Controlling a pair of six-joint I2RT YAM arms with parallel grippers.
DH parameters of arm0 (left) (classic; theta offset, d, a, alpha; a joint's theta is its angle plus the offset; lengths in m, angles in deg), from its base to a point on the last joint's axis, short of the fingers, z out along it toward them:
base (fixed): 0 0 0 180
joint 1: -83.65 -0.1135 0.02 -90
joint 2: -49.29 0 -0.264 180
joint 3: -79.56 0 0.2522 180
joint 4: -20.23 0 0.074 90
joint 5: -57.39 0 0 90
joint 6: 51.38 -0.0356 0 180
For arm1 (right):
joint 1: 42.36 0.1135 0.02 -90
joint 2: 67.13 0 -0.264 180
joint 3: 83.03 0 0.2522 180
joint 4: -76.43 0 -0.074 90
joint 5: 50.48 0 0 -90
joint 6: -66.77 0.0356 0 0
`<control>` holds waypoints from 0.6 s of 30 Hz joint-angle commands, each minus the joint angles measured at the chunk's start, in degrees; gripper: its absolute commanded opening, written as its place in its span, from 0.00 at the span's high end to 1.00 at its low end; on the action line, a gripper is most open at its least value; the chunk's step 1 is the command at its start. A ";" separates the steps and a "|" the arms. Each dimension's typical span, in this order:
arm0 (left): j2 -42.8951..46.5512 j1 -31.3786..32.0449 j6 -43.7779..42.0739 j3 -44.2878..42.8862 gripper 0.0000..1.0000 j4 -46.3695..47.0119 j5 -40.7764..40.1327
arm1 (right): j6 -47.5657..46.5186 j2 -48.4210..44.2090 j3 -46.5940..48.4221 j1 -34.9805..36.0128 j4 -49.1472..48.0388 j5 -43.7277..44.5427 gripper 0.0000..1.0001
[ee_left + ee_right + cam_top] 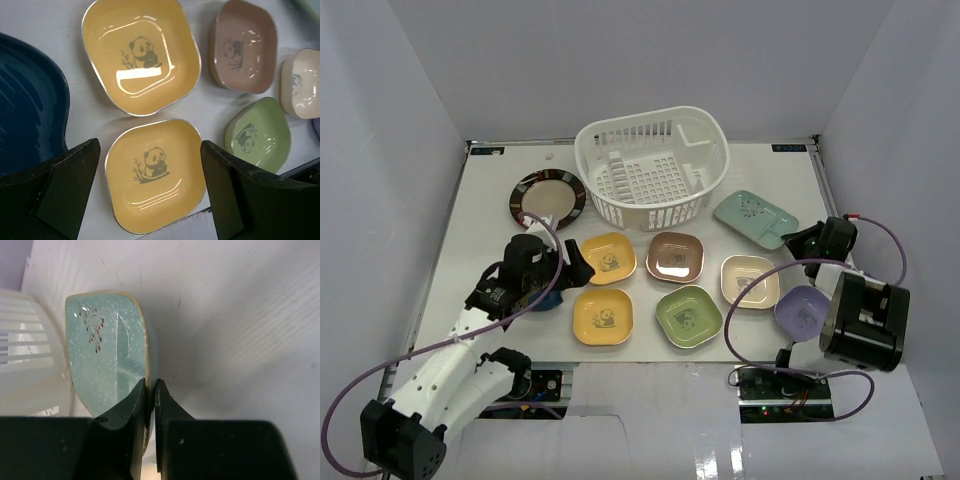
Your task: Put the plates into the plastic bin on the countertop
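Now | right hand [151,386] pinching glossy speckled teal plate [105,357] rim | left hand [150,152] spread wide, empty

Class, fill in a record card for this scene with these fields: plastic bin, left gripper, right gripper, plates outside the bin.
plastic bin: no plates inside
left gripper: open, poised over the near yellow dish
right gripper: shut on the rim of the pale teal plate
plates outside the bin: dark-rimmed round plate, far yellow dish, brown dish, green dish, cream dish, lavender plate, blue plate, plus the two above
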 commanded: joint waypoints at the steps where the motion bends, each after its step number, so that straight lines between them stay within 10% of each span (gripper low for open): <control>1: -3.49 0.25 1.65 -1.74 0.08 -2.33 -2.77 | 1.57 -12.02 0.13 -0.76 -1.34 5.52 0.92; 10: -5.60 0.16 7.98 -3.23 0.11 -1.12 -14.01 | -2.13 -33.57 11.71 -0.76 6.93 2.66 0.92; 18: -16.14 -0.63 10.01 -13.51 0.15 3.90 -20.69 | -7.74 -21.03 31.74 15.04 9.90 -1.14 0.92</control>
